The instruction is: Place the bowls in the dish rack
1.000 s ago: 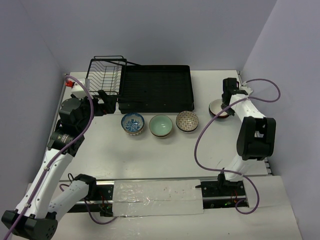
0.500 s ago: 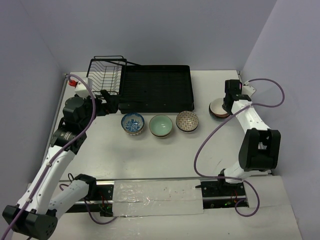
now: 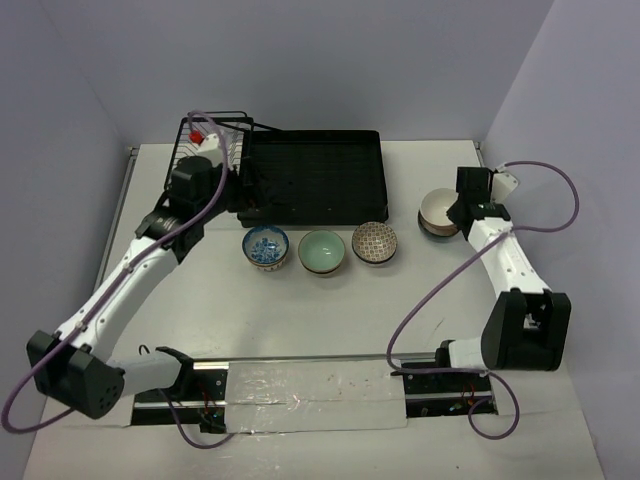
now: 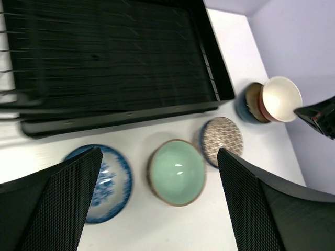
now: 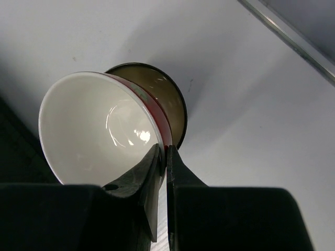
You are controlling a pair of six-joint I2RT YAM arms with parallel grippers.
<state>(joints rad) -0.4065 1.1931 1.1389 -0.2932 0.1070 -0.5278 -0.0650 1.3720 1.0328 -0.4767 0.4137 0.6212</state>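
The black dish rack (image 3: pixel 312 178) lies at the back, its wire basket (image 3: pixel 210 140) at the left end. In front of it stand a blue patterned bowl (image 3: pixel 265 247), a green bowl (image 3: pixel 322 252) and a brown-white patterned bowl (image 3: pixel 374 242). My right gripper (image 3: pixel 458 208) is shut on the rim of a red bowl with a white inside (image 5: pixel 99 136), tilted and partly lifted out of a dark bowl (image 5: pixel 170 102). My left gripper (image 3: pixel 245 185) is open and empty above the rack's left front edge. In its wrist view the green bowl (image 4: pixel 177 171) lies between the fingers (image 4: pixel 63 198).
Purple walls close in the table on the left, back and right. The table's right edge strip (image 5: pixel 293 42) runs to the right of the dark bowl. The arms' cables loop over the left and right sides.
My left arm has swung back and to the right, from the table's left side to the rack's left end. My right gripper has tilted and raised the red bowl a little.
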